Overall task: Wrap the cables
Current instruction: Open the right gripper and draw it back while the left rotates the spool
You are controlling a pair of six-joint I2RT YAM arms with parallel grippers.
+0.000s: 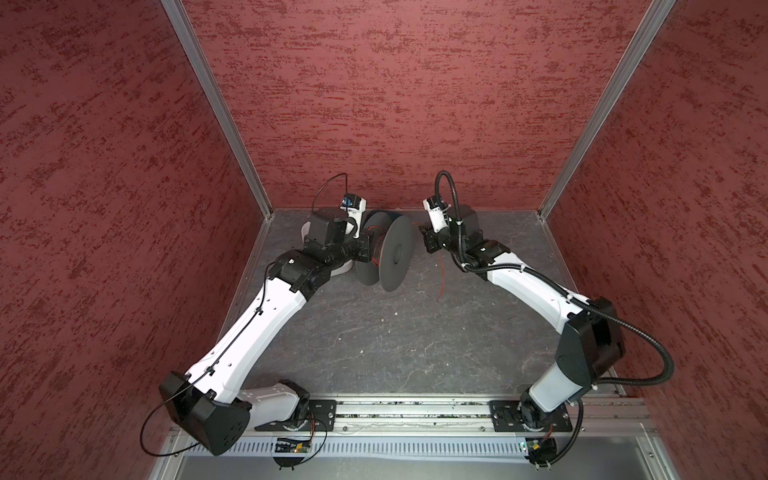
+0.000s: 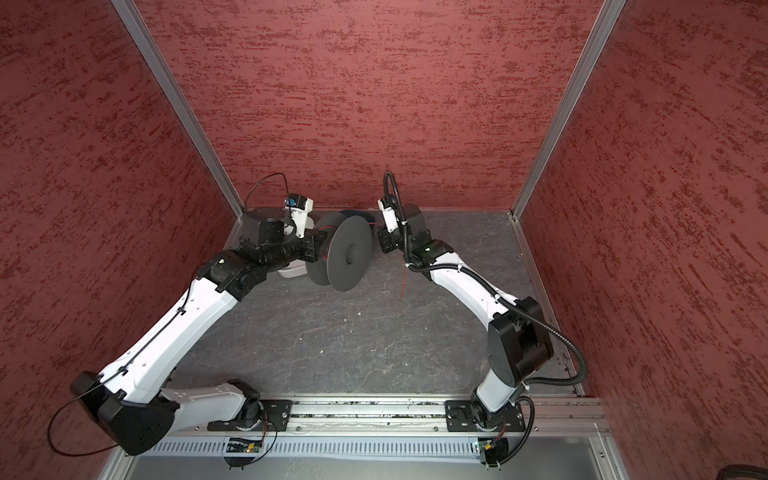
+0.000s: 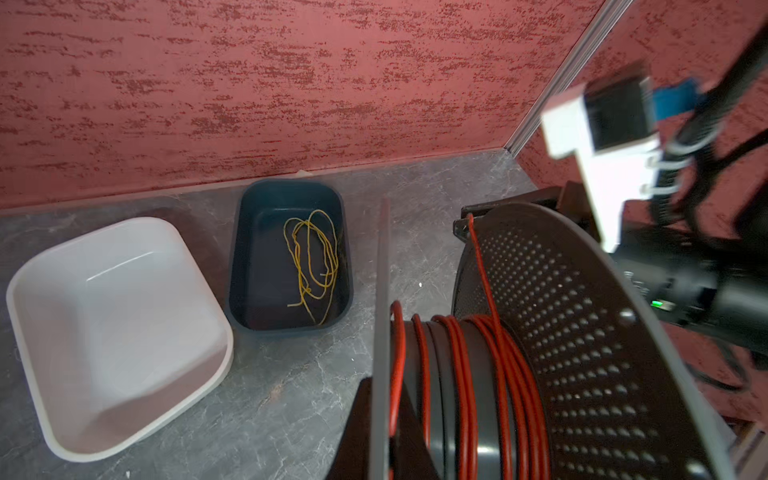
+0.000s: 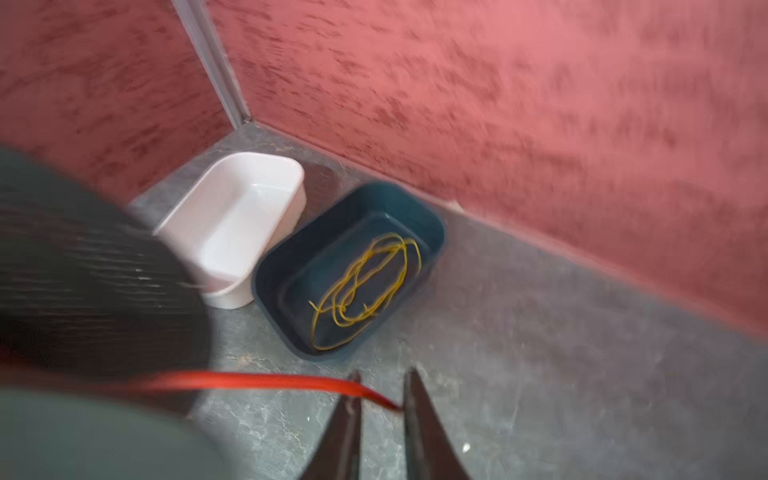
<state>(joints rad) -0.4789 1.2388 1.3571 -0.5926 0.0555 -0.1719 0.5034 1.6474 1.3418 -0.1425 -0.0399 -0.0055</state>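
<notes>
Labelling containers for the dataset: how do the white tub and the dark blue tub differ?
1. Colour: the white tub is pale and the dark blue tub is near navy.
2. Contents: the white tub is empty, while the dark blue tub holds a loose tangle of yellow wire.
3. Place: the white tub sits nearer the enclosure corner, the dark blue tub further along the back wall.

Shared: both are open-topped, round-cornered and side by side on the table.

**RED CABLE: PARTLY WOUND**

The cable (image 3: 463,374) is thin, red and flexible. Several unevenly spaced turns lie around the hub of the tilted dark spool (image 3: 582,332). One strand (image 4: 249,380) leaves the spool and passes between the parted fingers of the right gripper (image 4: 383,372). Its free end (image 1: 441,282) hangs toward the worktop (image 1: 395,340).
</notes>
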